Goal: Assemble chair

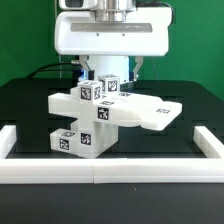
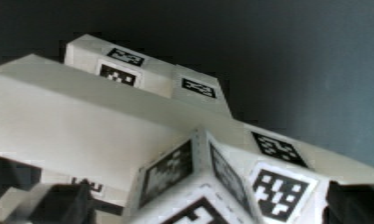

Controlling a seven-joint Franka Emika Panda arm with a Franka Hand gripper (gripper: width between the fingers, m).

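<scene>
The chair (image 1: 100, 115) stands near the middle of the black counter (image 1: 30, 110), a stack of matte white blocks with a flat slab (image 1: 150, 112) jutting out toward the exterior view's right. Small black-and-white square tags sit on most faces; they are patterned codes only, with no readable writing or brand that I can make out. A low white border rail (image 1: 110, 170) runs along the near edge and up both sides. The arm's white body fills the space behind, and its end effector (image 1: 108, 72) hangs just above the top blocks with its jaws spread wide, gripping nothing. In the wrist view the tagged white pieces (image 2: 202, 150) sit close below the camera, and the dark fingertips (image 2: 51, 200) show blurred at the edge.
</scene>
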